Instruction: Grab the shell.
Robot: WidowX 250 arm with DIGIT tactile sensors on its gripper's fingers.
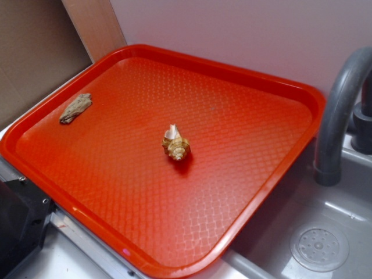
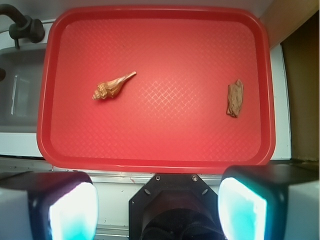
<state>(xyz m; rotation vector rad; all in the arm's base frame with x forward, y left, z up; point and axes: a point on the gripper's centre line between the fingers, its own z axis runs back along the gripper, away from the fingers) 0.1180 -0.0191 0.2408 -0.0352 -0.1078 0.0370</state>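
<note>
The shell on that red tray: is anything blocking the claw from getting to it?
Nothing visible is. The shell lies in the open on the red tray. The only other thing, a flat grey-brown piece, sits far off near the opposite end. The claw is open, back beyond the tray's near rim.

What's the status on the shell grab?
End effector open, high above tray. Shell untouched, lying mid-tray. Rough grey piece well apart; nothing in the way.

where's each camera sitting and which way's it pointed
exterior: off the tray's corner, angled down at the shell, with sink and faucet right; no robot clearly visible.
wrist: on the arm, high up, looking straight down; gripper fingers open along the bottom edge.
shared: tray, shell, flat grey-brown piece, faucet.
</note>
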